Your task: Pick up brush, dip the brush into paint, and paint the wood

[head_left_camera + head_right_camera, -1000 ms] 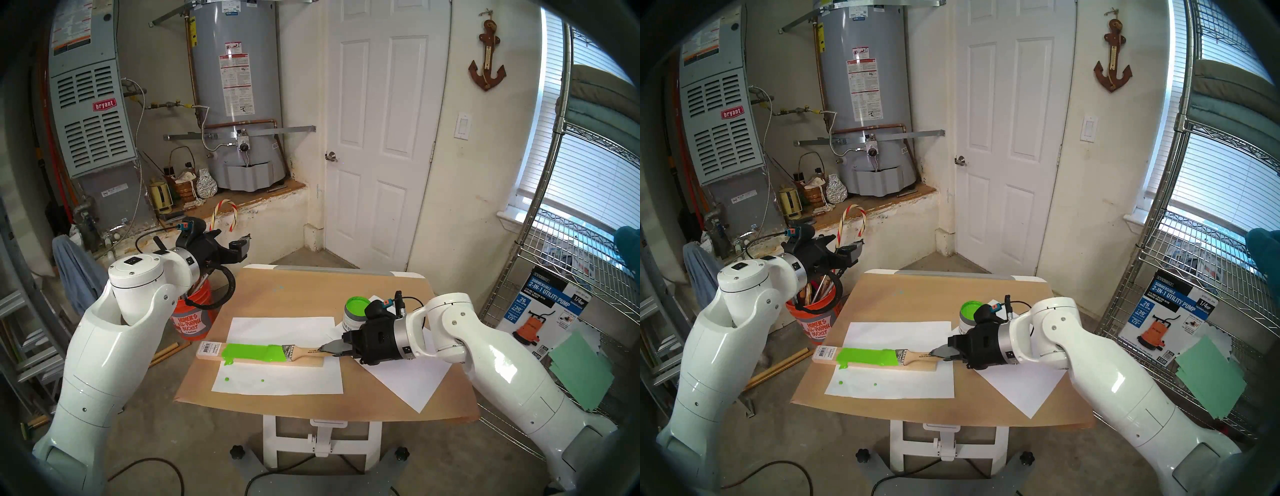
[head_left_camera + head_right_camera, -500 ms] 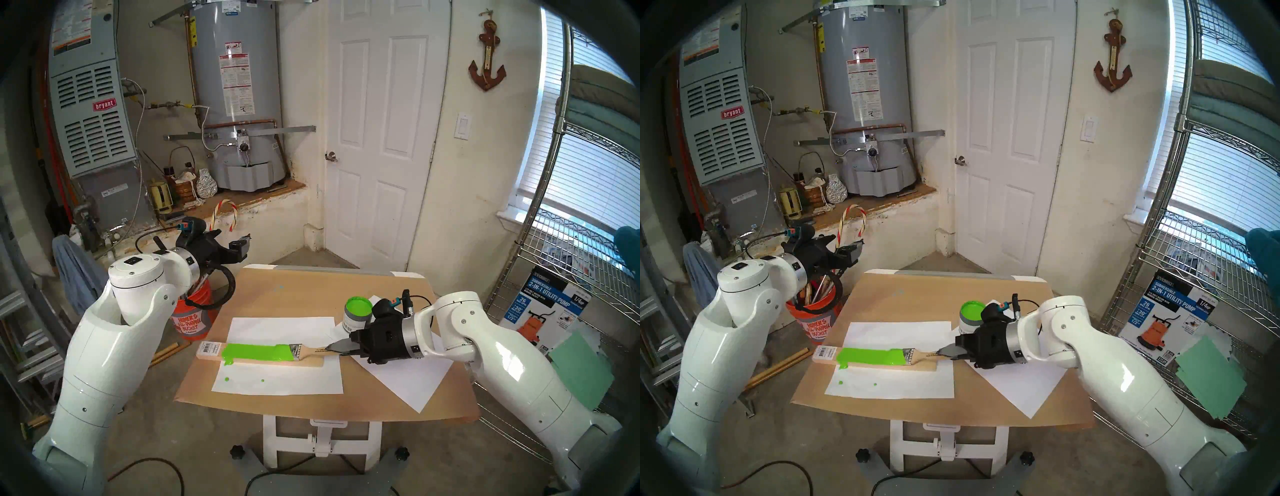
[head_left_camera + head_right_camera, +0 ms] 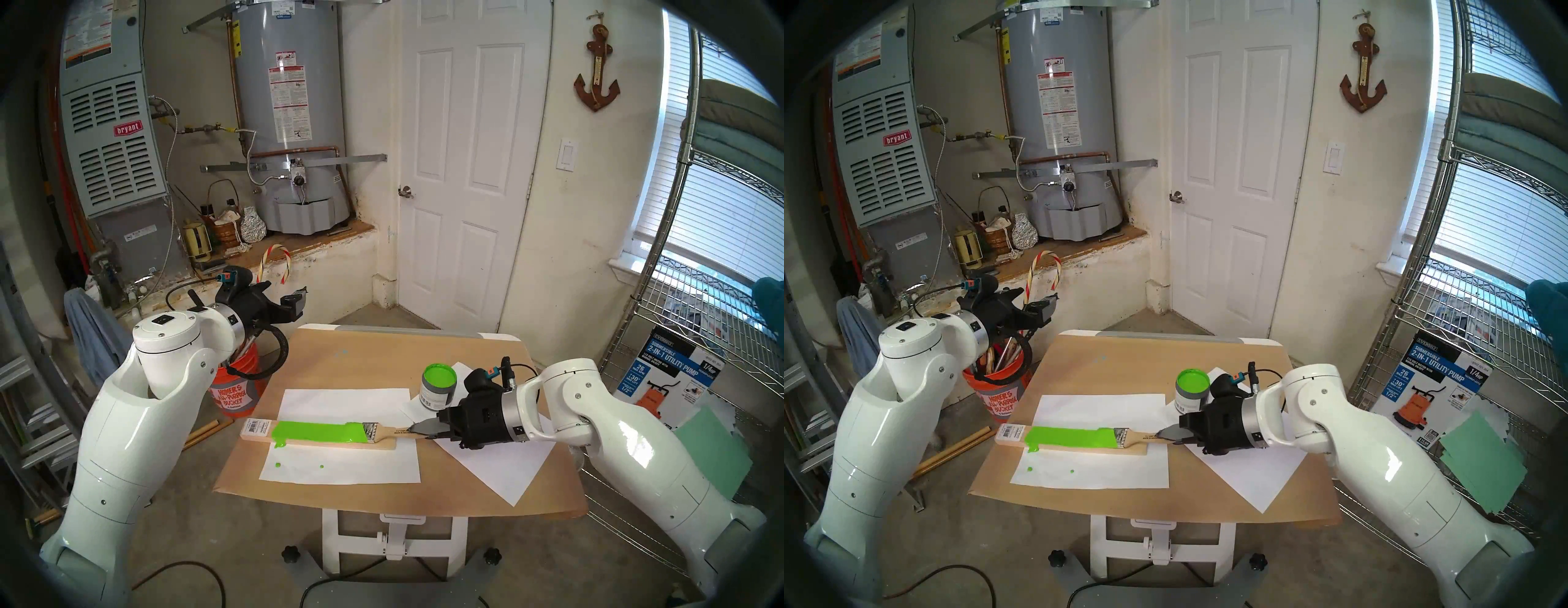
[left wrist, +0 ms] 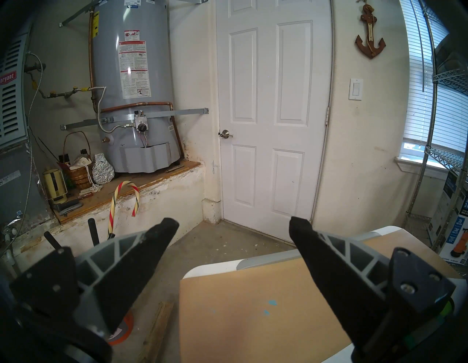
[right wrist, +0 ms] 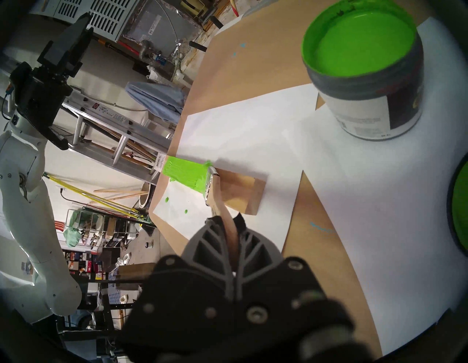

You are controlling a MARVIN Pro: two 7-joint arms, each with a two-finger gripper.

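Note:
The wood lies left to right on white paper, with its barcode sticker at the left end. Wet lime-green paint covers its middle. My right gripper is shut on the brush by the handle end. The green bristles rest on the board at the right end of the painted strip. The right wrist view shows the handle between the closed fingers, the board and the open can of green paint. My left gripper is open and empty, raised beyond the table's far left corner.
The paint can stands behind my right wrist. A green-coated lid lies right of it. Two white paper sheets cover the brown-papered table. An orange bucket stands at the left, a wire shelf at the right.
My right gripper has drawn the brush to the right along the board, and the green strip has grown to the right. The left arm has not moved.

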